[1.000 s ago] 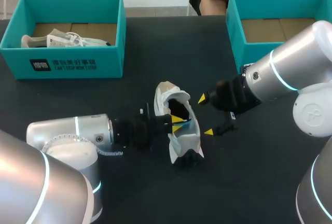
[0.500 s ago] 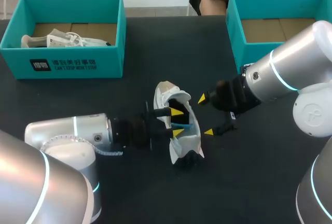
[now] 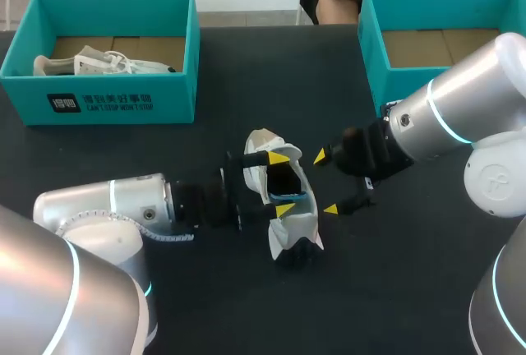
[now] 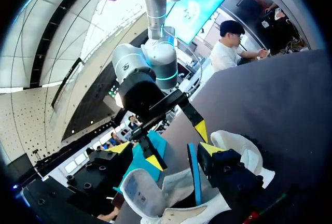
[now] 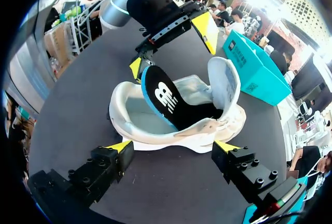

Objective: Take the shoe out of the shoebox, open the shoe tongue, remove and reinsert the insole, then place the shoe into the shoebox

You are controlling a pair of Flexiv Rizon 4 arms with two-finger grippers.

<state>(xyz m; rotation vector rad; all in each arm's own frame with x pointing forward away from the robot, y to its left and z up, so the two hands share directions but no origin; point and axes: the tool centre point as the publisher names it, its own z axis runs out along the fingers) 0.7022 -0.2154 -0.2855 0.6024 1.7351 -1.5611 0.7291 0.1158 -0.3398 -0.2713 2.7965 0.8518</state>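
The shoe sits out on the desk, insole tilted half-out inside the spread left pincer, right pincer spread alongside; reseating and boxing seem left.

"Can you see the whole insole?"
"No. One end is stuck down inside the shoe, so that end is hidden."
"Is the left gripper touching the insole?"
"One yellow tip is right beside it, but I can't tell."
"And the shoebox on the right?"
"The right arm covers its near corner. In the left wrist view, the black rim cuts off the shoe."
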